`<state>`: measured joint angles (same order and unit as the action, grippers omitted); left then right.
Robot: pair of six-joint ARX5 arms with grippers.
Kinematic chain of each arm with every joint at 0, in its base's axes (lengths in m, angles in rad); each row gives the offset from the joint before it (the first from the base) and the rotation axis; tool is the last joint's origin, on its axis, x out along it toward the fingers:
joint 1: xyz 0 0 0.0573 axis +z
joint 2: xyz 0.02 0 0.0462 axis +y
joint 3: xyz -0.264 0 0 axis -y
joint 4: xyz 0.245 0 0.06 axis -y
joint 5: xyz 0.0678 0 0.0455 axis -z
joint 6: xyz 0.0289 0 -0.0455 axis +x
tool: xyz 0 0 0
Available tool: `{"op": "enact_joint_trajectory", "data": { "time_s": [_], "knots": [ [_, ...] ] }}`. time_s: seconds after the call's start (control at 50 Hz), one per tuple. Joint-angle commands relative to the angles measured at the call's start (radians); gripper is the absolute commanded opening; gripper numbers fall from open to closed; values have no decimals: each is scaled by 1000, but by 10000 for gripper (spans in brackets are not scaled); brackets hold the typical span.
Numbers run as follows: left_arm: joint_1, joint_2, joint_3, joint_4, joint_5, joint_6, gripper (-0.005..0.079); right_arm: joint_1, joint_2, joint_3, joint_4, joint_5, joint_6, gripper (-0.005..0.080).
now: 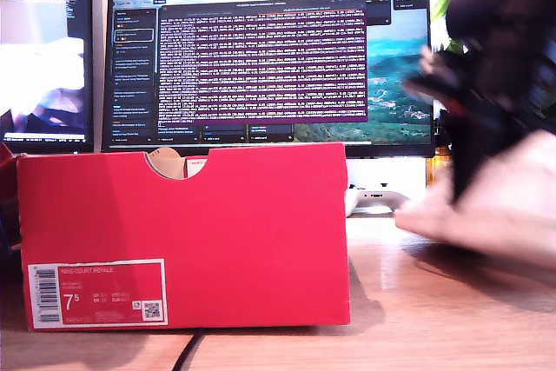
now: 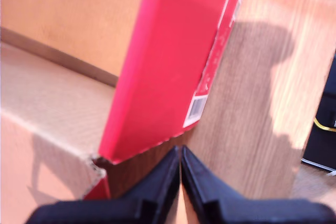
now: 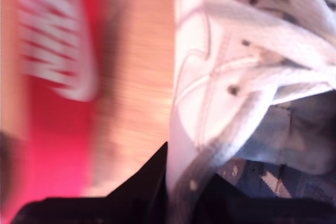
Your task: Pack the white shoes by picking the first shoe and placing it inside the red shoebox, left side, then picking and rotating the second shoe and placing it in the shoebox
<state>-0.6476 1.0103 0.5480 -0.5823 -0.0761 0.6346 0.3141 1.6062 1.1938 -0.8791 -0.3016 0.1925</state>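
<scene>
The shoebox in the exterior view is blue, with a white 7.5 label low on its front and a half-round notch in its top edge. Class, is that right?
One thing is wrong: the colour. The exterior view shows the shoebox is red, not blue. The white 7.5 label low on its front and the half-round notch in its top edge are as stated.

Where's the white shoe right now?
The white shoe is at the exterior view's right, above the wooden table, clear of the red shoebox, gripped at its collar by my second pincer.
</scene>
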Motion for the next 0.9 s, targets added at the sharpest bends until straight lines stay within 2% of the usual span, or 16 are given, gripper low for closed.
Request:
{"op": "enact_joint_trajectory", "data": {
  "time_s": [0.0,0.3,0.68,0.88],
  "knots": [
    [-3,10,10,-3,5,-8,-19,19,-66,60,6,-21,41,-13],
    [-3,10,10,2,5,-7,-19,97,-127,221,44,-89,220,-13],
    [-3,10,10,8,5,-6,-19,278,-95,240,360,-77,457,-13],
    [-3,10,10,8,5,-6,-19,355,-28,240,439,-47,527,-13]
  ]
}}
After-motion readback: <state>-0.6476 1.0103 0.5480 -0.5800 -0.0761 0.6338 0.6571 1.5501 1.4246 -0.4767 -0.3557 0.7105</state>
